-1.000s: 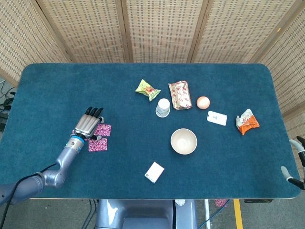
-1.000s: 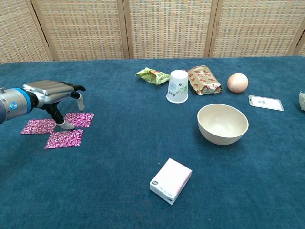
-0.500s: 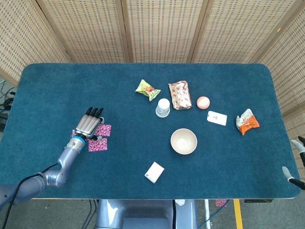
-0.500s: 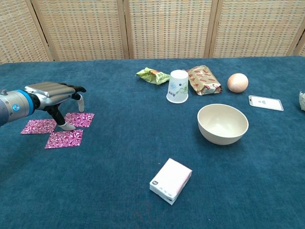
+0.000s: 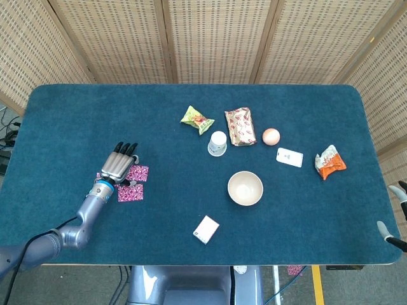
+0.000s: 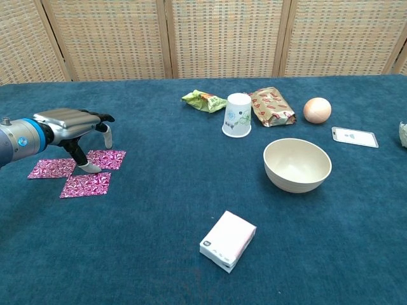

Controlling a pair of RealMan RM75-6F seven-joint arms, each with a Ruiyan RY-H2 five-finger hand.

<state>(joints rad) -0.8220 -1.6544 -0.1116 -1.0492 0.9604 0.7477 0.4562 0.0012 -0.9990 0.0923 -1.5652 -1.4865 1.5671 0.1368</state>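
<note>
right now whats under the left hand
The left hand is over three pink foil packets; its thumb touches one. The hand covers part of them in the head view.

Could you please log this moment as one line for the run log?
left hand: over pink packets, thumb touching one | right hand: at table edge, holding nothing | bowl: upright, empty

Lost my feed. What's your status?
Left hand over pink foil packets, thumb tip touching one, nothing held. Right hand at table edge, grip unclear. Nothing in the way.
</note>
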